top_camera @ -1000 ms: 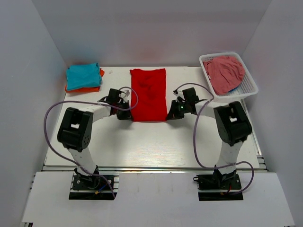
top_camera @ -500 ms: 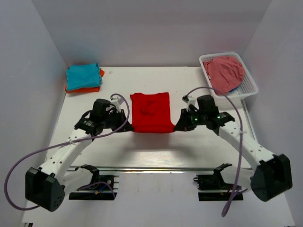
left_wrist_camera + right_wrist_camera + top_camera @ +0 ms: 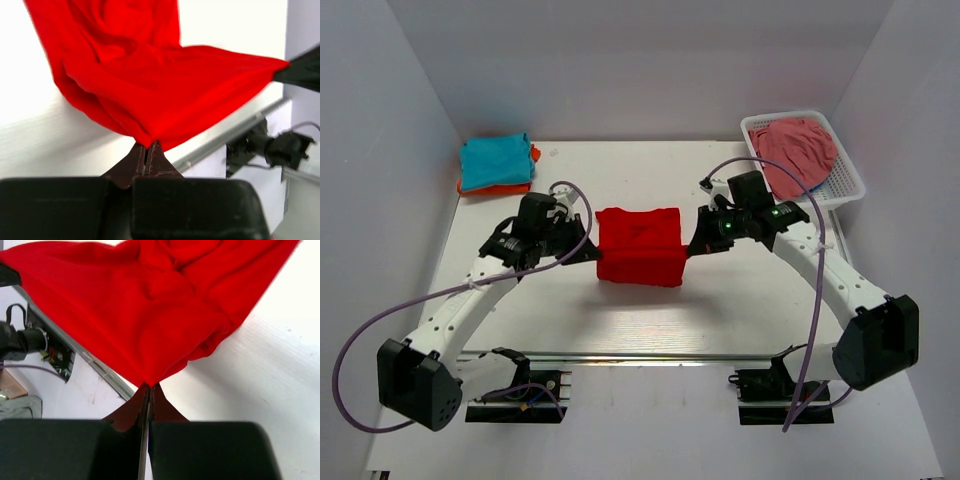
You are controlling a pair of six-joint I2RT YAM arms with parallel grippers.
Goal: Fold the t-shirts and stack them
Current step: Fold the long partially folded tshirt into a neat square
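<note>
Holding the bright red soft cloth t-shirt point(image 3: 640, 245) mid-table, between the two arms, by two corners of one edge. Pinching one corner with the left two-finger gripper point(image 3: 588, 252) and the opposite corner with the right two-finger gripper point(image 3: 692, 248), both clamped tight on red fabric with no gap showing in either wrist view. Stretching that edge into a nearly straight line from pincer to pincer, probably to stop the middle sagging and to let the hem land square. Keeping it raised above the part lying on the flat white table top point(image 3: 620, 320), with loose folds hanging beneath. Most likely working through a half-fold, not yet laid flat.

Leaving the finished pile alone for now: seeing the folded teal cloth t-shirt point(image 3: 495, 160) resting on the folded orange cloth t-shirt point(image 3: 500, 189) in the far left corner, well apart from the red one and hard against the left wall. Noting the white plastic mesh basket point(image 3: 845, 185) with a crumpled pink cloth point(image 3: 798, 152) at the far right, near the right wrist. Finding bare table both beyond and in front of the red shirt for setting the edge down. Expecting tighter going toward either far corner.
</note>
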